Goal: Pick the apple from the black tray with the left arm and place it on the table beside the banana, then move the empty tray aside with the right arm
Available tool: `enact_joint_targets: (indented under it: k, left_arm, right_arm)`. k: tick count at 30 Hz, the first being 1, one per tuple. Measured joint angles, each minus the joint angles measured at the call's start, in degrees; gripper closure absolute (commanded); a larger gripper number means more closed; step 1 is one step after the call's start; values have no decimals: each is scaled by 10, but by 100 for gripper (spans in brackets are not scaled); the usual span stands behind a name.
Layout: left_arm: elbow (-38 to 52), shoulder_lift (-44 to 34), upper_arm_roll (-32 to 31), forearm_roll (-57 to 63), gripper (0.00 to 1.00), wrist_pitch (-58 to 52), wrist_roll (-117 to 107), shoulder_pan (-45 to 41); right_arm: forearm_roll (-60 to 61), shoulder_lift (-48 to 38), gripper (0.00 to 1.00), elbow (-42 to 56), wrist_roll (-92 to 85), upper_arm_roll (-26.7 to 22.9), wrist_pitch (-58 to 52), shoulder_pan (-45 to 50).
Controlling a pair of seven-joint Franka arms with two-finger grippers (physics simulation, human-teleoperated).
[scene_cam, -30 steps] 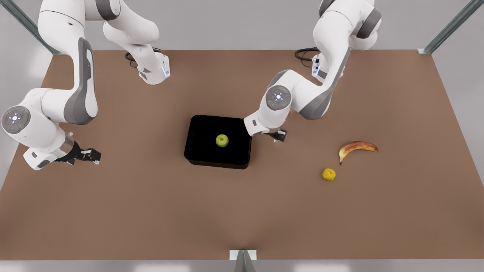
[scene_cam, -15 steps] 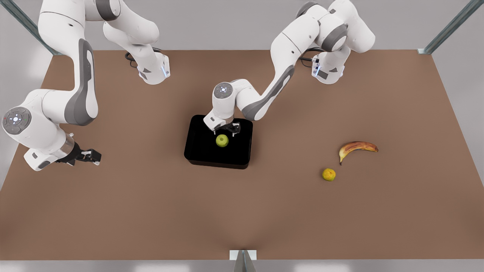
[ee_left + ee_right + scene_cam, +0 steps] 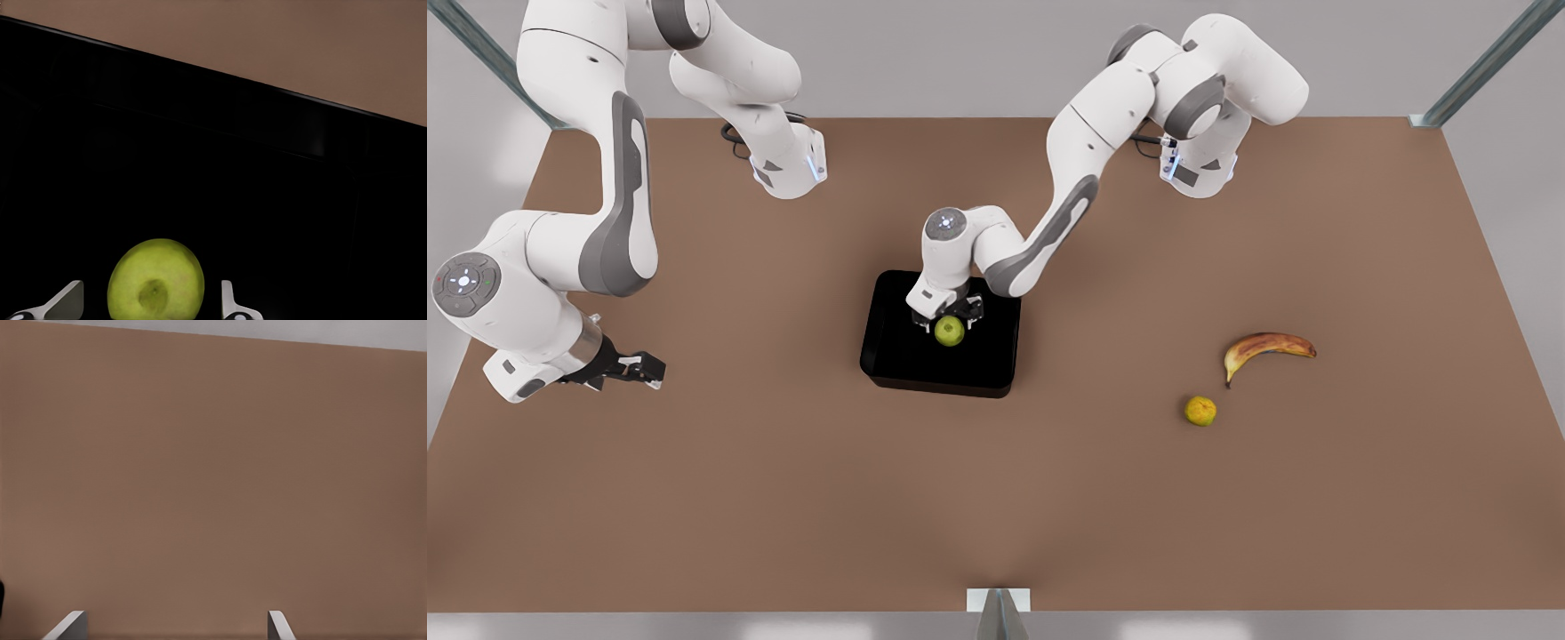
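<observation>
Reaching in from the front view's right, the left arm hangs its wrist over the black tray, and the left gripper sits low inside it at the apple. From the left wrist view the apple lies between the two pale fingertips, one on each side with a dark sliver of tray floor showing between fruit and metal, so the jaws are spread around it and not pressed against it. The apple rests near the middle of the tray floor, its stem dimple facing up toward the camera, and the tray wall runs across behind it with brown table beyond. The tray itself stands near the middle of the table. Well off toward the front view's right lies the banana, curved and brown-blotched, and near it, a little closer to the camera, sits an orange-yellow round fruit; the two are apart from each other and far from the tray. The right arm waits at the front view's left edge, its right gripper held low over bare table and well apart from the tray. In the right wrist view its fingertips stand wide apart with nothing between them, just brown tabletop ahead.
</observation>
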Motion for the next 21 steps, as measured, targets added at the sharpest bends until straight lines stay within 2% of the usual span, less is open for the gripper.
enact_joint_targets:
  k: [12, 14, 21]
  left_arm:
    - [-1, 30, 1, 25, 0, 30, -70, 0]
    - [0, 31, 1, 27, 18, 33, -78, 0]
    - [0, 7, 2, 32, 20, 25, -98, 1]
  right_arm:
    - [0, 0, 0, 0, 0, 0, 0, 0]
    - [0, 0, 0, 0, 0, 0, 0, 0]
    - [0, 0, 0, 0, 0, 0, 0, 0]
